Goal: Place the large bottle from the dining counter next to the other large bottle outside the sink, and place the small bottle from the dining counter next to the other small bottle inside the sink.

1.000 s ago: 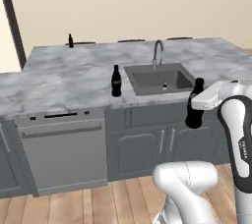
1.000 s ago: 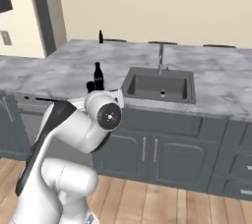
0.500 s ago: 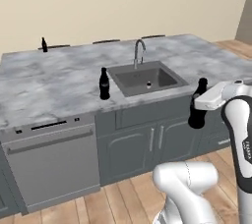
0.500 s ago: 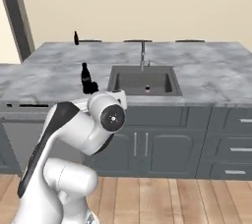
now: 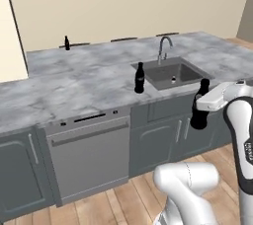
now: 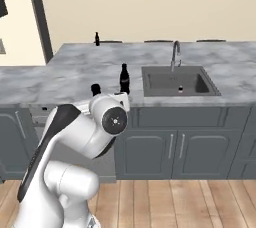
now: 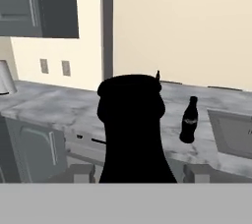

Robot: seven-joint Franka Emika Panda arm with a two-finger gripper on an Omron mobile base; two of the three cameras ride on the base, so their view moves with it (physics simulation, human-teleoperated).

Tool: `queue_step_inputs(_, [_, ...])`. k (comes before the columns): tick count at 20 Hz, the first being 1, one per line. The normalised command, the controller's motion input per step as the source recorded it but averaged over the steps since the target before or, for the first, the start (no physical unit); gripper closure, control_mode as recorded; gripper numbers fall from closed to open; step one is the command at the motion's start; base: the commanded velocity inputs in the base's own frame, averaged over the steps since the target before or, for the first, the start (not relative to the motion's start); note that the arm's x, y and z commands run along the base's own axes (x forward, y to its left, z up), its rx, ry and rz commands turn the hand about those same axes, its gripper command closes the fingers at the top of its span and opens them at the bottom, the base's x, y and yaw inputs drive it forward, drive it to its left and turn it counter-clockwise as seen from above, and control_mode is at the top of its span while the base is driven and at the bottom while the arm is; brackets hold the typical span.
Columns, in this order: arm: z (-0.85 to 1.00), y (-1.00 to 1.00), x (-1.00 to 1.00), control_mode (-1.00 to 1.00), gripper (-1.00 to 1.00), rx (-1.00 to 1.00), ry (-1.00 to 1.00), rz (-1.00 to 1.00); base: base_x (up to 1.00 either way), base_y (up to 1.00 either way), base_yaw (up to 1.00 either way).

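Note:
My gripper [image 5: 199,114] is shut on a large black bottle [image 5: 200,101], held upright in front of the cabinet fronts, below the counter's near edge and in front of the sink's right end in the left view. In the hand view this bottle [image 7: 133,129] stands as a dark shape between the fingertips [image 7: 74,173]; in the right view its cap [image 6: 95,89] peeks over my arm. The other large bottle [image 5: 140,77] [image 6: 124,78] [image 7: 189,120] stands on the marble just left of the sink [image 6: 165,84]. One small bottle [image 5: 173,78] [image 6: 180,89] stands inside the basin. Another small bottle [image 5: 66,43] [image 6: 97,38] stands at the dining counter's [image 5: 74,81] far edge.
A gooseneck faucet [image 5: 164,46] [image 6: 175,54] rises behind the basin. A dishwasher front [image 5: 89,155] and grey cabinet doors [image 6: 175,147] lie below the counter. Beige wall behind, a dark post [image 6: 39,17] at the left, wood floor [image 6: 175,202] underneath.
The whole picture has shifted as the base drove: the sink and counter now sit further right in the left view. The large bottle stays held in the gripper.

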Motion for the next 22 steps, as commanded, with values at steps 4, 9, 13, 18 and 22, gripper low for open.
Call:
queue_step_inputs(4, [0.0, 0.0, 0.0, 1.0, 1.0, 0.0, 0.0, 0.0, 0.0, 0.44, 0.12])
queue_step_inputs(9, [0.0, 0.0, 0.0, 1.0, 1.0, 0.0, 0.0, 0.0, 0.0, 0.15, 0.13])
queue_step_inputs(13, [0.0, 0.0, 0.0, 1.0, 1.0, 0.0, 0.0, 0.0, 0.08, 0.02, 0.0])
queue_step_inputs(18, [0.0, 0.0, 0.0, 1.0, 1.0, 0.0, 0.0, 0.0, 0.58, 0.19, 0.0])
queue_step_inputs(22, [0.0, 0.0, 0.0, 1.0, 1.0, 0.0, 0.0, 0.0, 0.65, 0.21, 0.0])
